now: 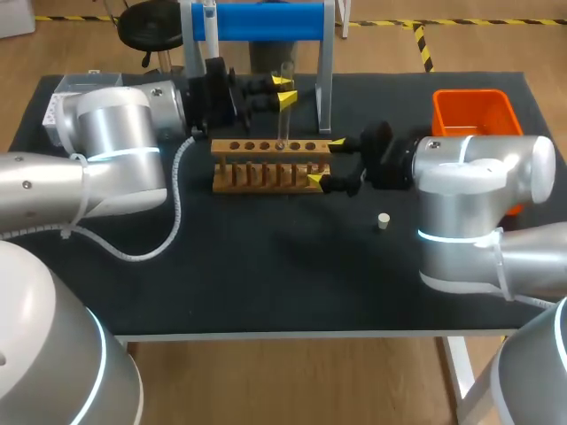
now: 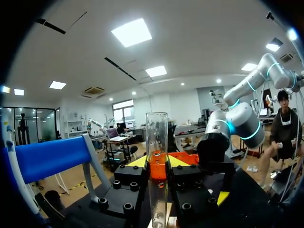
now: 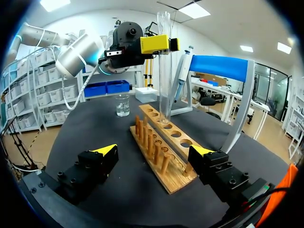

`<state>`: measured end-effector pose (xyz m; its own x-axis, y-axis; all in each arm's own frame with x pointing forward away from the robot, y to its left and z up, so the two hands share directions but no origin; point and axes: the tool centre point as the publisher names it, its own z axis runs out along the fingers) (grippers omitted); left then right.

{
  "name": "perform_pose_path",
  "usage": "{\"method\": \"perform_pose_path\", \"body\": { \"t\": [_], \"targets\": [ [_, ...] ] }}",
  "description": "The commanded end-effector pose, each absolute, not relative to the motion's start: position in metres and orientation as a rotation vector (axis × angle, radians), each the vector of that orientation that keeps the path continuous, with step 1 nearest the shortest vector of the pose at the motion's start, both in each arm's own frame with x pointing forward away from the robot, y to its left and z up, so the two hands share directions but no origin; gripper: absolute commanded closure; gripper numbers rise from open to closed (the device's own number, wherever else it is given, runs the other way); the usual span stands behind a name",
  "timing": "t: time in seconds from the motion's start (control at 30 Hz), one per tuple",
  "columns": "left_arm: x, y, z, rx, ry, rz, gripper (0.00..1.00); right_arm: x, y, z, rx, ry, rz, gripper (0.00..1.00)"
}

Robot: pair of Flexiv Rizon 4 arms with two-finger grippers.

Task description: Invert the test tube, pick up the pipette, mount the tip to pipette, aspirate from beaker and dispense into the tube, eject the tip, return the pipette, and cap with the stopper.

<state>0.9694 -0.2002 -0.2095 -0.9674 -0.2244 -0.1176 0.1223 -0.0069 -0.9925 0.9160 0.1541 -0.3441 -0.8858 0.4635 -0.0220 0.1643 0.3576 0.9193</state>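
A clear test tube (image 1: 285,106) stands upright with its open end up, and its lower end reaches a hole in the wooden rack (image 1: 270,164). My left gripper (image 1: 282,91) is shut on the tube's upper part. In the left wrist view the tube (image 2: 156,142) sits between the yellow tips of the left gripper (image 2: 157,164). My right gripper (image 1: 326,161) stands open around the rack's right end, holding nothing. From the right wrist, the rack (image 3: 164,142) lies ahead of the right gripper (image 3: 154,151), with the tube (image 3: 165,61), the beaker (image 3: 122,104) and the pipette (image 3: 183,71) beyond. A small stopper (image 1: 384,220) lies on the mat.
A stand with a blue bar (image 1: 266,19) rises behind the rack and carries the pipette (image 1: 210,18). An orange bin (image 1: 474,111) sits at the back right. A white box (image 1: 84,84) is at the back left. The black mat (image 1: 266,266) covers the front of the table.
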Motion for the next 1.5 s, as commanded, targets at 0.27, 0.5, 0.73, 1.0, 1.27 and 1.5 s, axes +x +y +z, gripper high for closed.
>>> {"method": "perform_pose_path", "body": {
  "t": [0.27, 0.5, 0.73, 1.0, 1.27, 1.5],
  "targets": [
    [0.975, -0.205, -0.218, -0.128, 2.044, -2.078, 1.0, 0.915, 0.154, -0.345, 0.559, 2.341, 1.541, 0.0],
    [0.976, -0.205, -0.221, -0.144, 2.046, -2.084, 1.0, 0.915, 0.154, -0.345, 0.559, 2.341, 1.541, 0.0],
    [0.977, -0.205, -0.225, -0.157, 2.042, -2.091, 1.0, 0.915, 0.154, -0.345, 0.559, 2.341, 1.541, 0.0],
    [0.977, -0.203, -0.225, -0.169, 2.038, -2.093, 1.0, 0.915, 0.154, -0.345, 0.559, 2.341, 1.541, 0.0],
    [0.976, -0.201, -0.217, -0.153, 2.043, -2.081, 1.0, 0.915, 0.154, -0.345, 0.559, 2.341, 1.541, 0.0],
    [0.976, -0.2, -0.212, -0.143, 2.04, -2.075, 1.0, 0.915, 0.154, -0.345, 0.559, 2.341, 1.541, 0.0]
  ]
}}
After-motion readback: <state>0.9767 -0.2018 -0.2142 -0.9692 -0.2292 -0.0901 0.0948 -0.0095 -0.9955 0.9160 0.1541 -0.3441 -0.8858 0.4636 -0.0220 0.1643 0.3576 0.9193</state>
